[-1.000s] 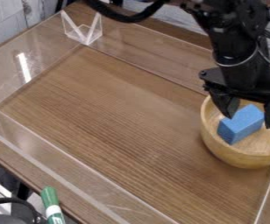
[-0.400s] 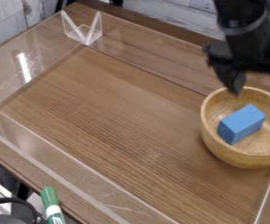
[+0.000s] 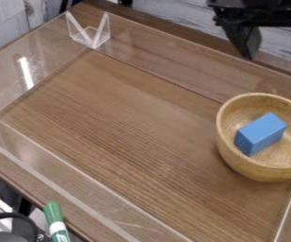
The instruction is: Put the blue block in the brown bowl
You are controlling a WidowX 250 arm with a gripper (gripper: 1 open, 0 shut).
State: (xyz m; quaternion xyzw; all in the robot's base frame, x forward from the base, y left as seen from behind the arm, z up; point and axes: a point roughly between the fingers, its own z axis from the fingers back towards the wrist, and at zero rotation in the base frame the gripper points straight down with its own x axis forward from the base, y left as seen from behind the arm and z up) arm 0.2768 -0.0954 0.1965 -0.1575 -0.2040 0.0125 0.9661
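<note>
The single camera view looks down across a brown wood-grain table (image 3: 123, 123) edged by clear acrylic walls. The small bright-blue matte rectangular block (image 3: 261, 132) lies tilted inside the round light-brown wooden bowl (image 3: 231, 153) at the right side, leaning toward the bowl's far inner wall and touched by nothing; judging by that, the placing itself looks done. The black gripper (image 3: 269, 40) hangs at the top right, well above and behind the bowl, its two dark fingers spread apart and empty, which fits a hand that has no more need to be near the block.

Most of the arm is cut off by the top edge, so only the lower hand shows. The block's underside and its contact with the bowl floor are hidden. At the bottom left, a green-and-white marker-like object (image 3: 54, 221) is partly cropped and hard to identify.
</note>
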